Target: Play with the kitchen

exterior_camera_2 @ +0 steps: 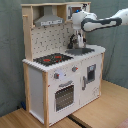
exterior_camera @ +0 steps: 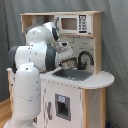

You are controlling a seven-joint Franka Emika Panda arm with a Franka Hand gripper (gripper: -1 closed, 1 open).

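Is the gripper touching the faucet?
Cannot tell. In both exterior views the gripper hangs over the sink near the faucet; neither shows contact or a gap.
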